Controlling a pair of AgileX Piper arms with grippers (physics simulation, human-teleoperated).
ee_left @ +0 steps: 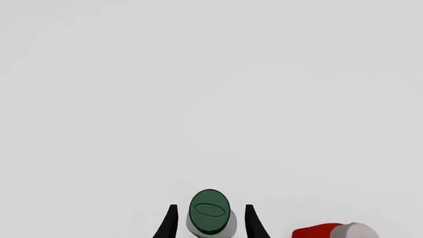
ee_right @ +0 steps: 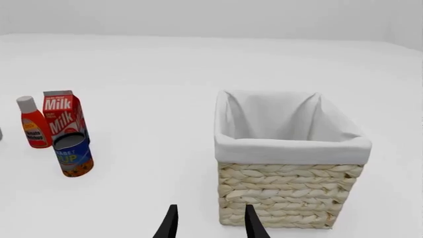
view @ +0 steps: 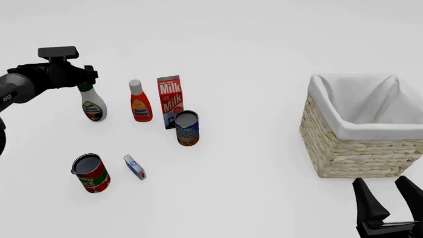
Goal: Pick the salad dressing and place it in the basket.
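The salad dressing (view: 92, 105), a white bottle with a green-and-red label, stands upright at the far left of the table. Its dark green cap (ee_left: 210, 212) sits between the fingers of my left gripper (view: 84, 79), which is open, with a small gap on each side of the cap in the left wrist view (ee_left: 211, 207). The wicker basket (view: 357, 148) with white lining stands at the right and holds nothing; it also shows in the right wrist view (ee_right: 290, 198). My right gripper (view: 390, 196) hangs open in front of the basket, its fingers (ee_right: 170, 223) holding nothing.
A red bottle with a white cap (view: 139, 101) stands right of the salad dressing, then a milk carton (view: 170, 99) and a blue can (view: 187, 128). Nearer me are a red can (view: 91, 173) and a small blue box (view: 134, 166).
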